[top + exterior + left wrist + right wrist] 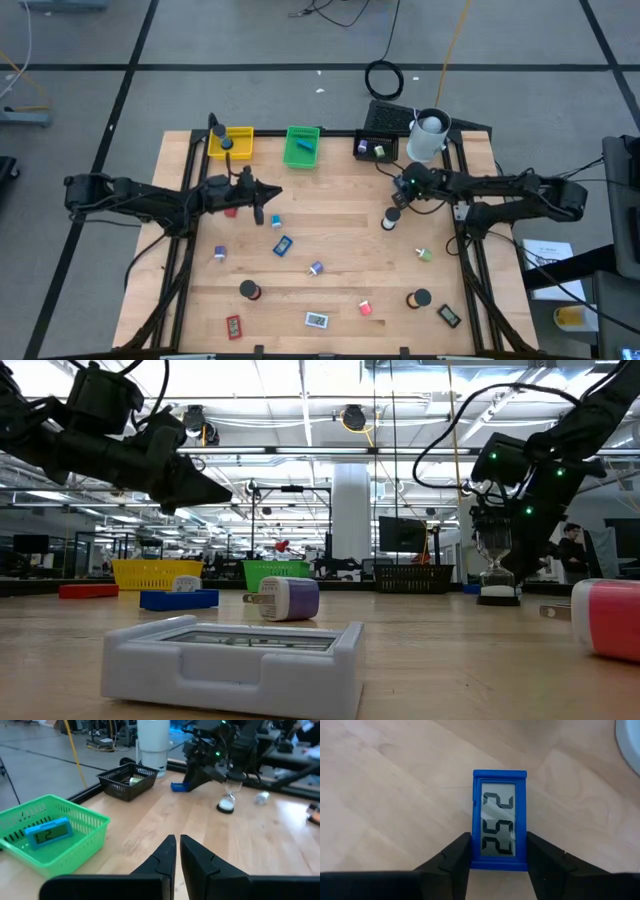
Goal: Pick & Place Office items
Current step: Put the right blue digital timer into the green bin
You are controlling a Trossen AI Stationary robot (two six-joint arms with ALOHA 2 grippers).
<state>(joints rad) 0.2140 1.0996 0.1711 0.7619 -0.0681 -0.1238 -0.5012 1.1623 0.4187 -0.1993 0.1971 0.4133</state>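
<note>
Nearest the low cam: white framed display piece [232, 660] lying flat on the wooden surface [450, 660], purple-and-white plug adapter [285, 599] just behind it, pink-and-white bit [607, 618] at the edge.

Right pincer [498, 851]: fingers either side of a blue clock [499, 826], touching both long edges, clock flat on the surface w/ digits facing up. Clamped on it by the look of the wrist view. Seen from above, right pincer [406, 184] sits near the back right, close to the black basket [375, 148] and the white cup [430, 136]. Small hourglass [391, 218] standing just in front of it, upright.

Left pincer [177, 851]: fingers nearly together, clenched, nothing between them, held above the surface. From above, left pincer [268, 193] hangs in front of the yellow basket [231, 142] and green basket [301, 146]. Green basket already holding a teal clock [47, 832].

Rest of the office items scattered over the front half: blue clock [283, 245], small purple bit [316, 268], hourglass, red clock [233, 326], white clock [316, 320], pink bit [366, 308], another hourglass, black clock [449, 315], green bit [424, 254].
</note>
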